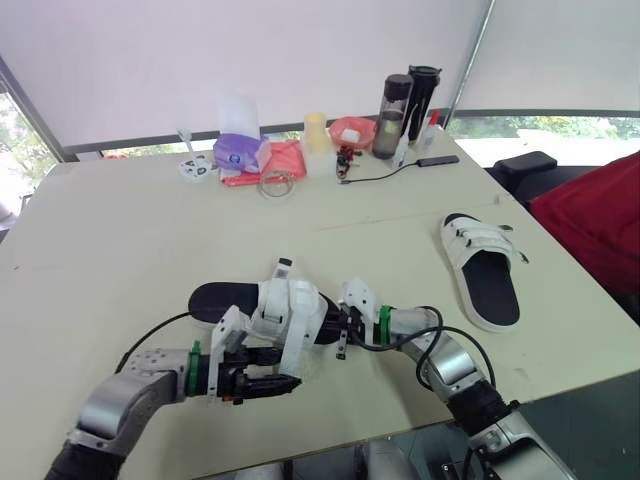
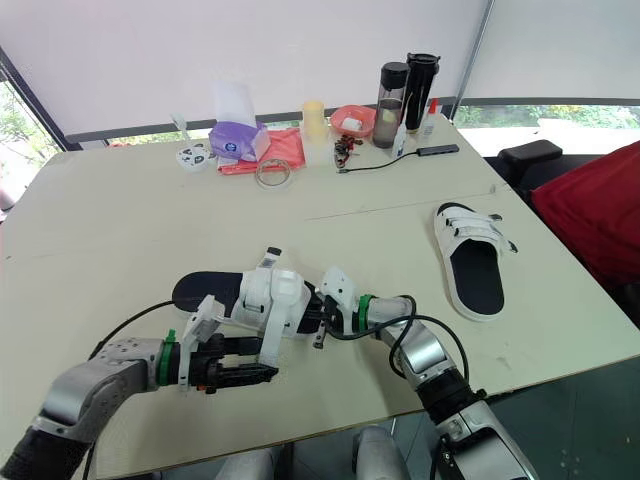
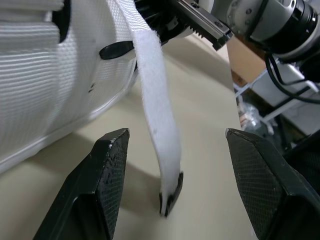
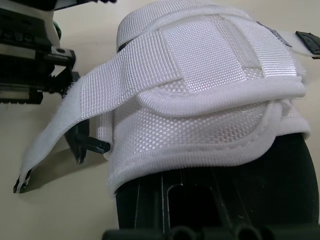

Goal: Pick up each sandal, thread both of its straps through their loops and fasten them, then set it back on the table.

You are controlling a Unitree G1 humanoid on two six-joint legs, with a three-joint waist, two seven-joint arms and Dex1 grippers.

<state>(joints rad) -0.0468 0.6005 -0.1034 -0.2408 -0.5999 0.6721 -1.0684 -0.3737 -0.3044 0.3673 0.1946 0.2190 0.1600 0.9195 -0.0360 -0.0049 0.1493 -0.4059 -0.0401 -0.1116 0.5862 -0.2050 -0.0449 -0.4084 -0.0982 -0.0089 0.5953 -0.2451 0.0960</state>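
Hanging loose between the wide-spread fingers of the left gripper, touching neither: one white strap of the near sandal, by the front edge of the table. Butting against that sandal's toe end: right gripper, closed. Lying well apart to the right: second sandal; print on the purple pack too small to read.

1. near sandal on table, close to front edge; left gripper just before it; right gripper at its right end
2. second sandal well apart, right
3. bottles behind, at far edge
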